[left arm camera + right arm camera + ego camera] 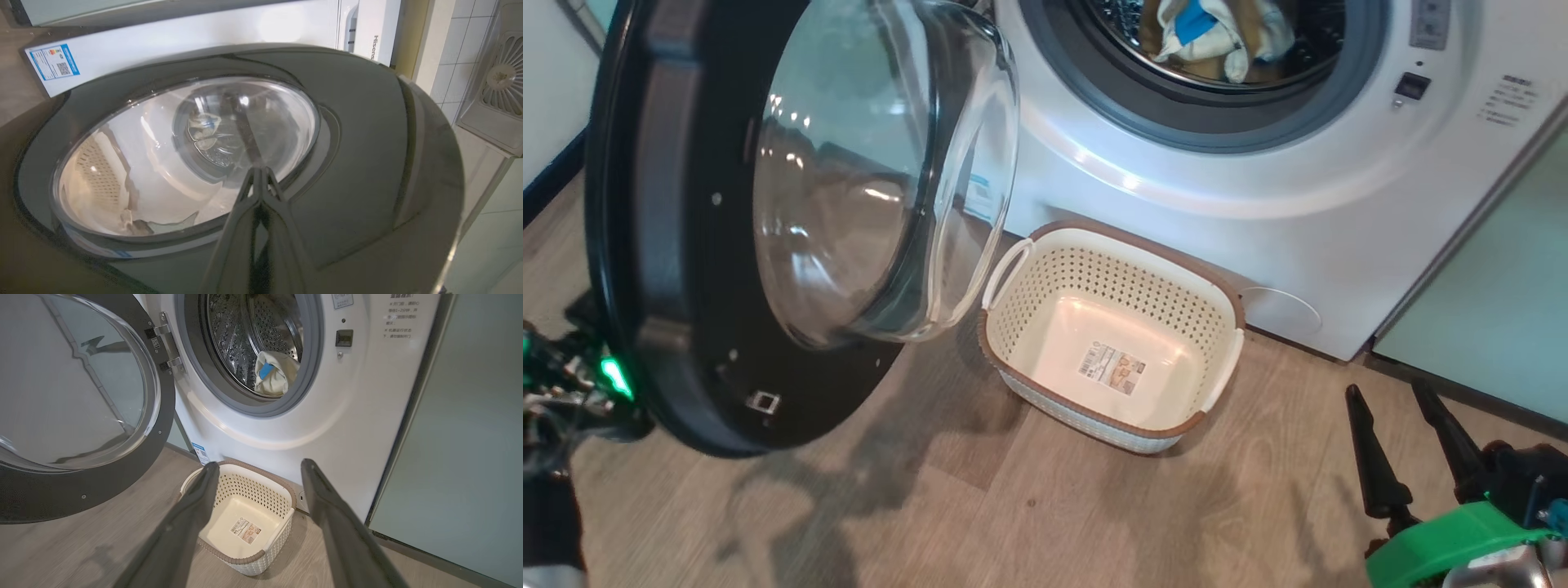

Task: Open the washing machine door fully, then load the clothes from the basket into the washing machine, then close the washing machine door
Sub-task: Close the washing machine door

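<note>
Right pincer [1386, 390] sits lowest and closest in the head view, fingers spread wide with nothing between them, above the wood-look floor [931, 506].

- Small rectangular cream plastic basket [1119, 286] with brown rim: on the floor against the big white front-loading washing machine [1258, 188], bare but for a label [1112, 369].
- Soft pale yellow clothes [1217, 33] with a blue patch: already in the steel drum.
- Large round glossy black washing machine door [670, 245]: swung wide open, clear glass bowl window [866, 180] bulging toward the basket.
- Left pincer [259, 169]: clenched on nothing, tips at the door's outer face by the window ring. Reflections make actual contact uncertain.

Handling, as judged: the door is rigid, fairly heavy and slick. A push with shut fingers suits it better than a pinch, placed on the black frame far from the hinge [165, 343] and off the glass.

Obstructions: the basket's near handle lies just beside the door's lower arc, though its rim appears lower. The pale green cabinet [1503, 286] stands well clear.
</note>
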